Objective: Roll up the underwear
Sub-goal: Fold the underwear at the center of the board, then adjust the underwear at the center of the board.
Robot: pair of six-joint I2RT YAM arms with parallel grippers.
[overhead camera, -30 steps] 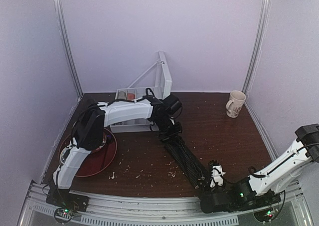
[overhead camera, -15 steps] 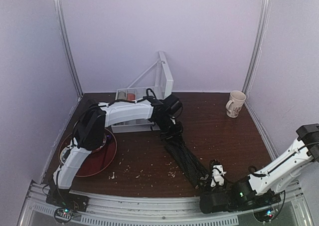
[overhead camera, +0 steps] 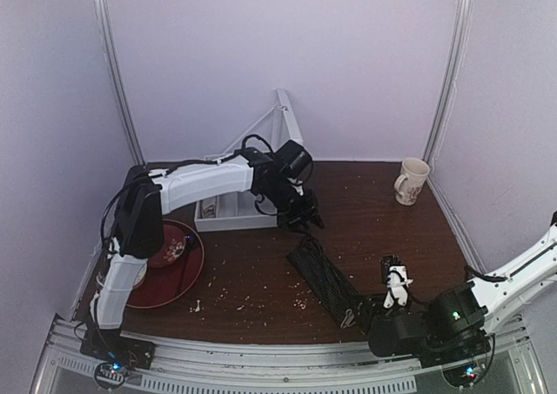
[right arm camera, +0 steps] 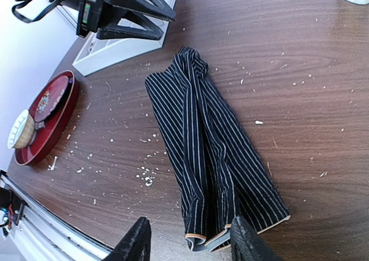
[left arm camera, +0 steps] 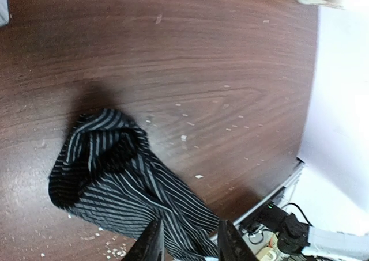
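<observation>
Underwear point(overhead camera: 324, 275) lies as a long folded strip mid-table point(overhead camera: 383, 229), far end bunched, pale hem at near end. L gripper point(overhead camera: 305, 221) hangs by far end, jaws apart, empty. R gripper point(right arm camera: 190, 245) near hem end, jaws wide, empty.

White arms point(overhead camera: 200, 181), black left gripper point(overhead camera: 306, 223) (cabled)

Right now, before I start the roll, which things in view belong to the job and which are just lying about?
Job: underwear, lying in a long folded strip; left tool, open near its far end; right tool, open by its near hem.
Lying about: mug; red tray; white organizer box; scattered crumbs.
</observation>
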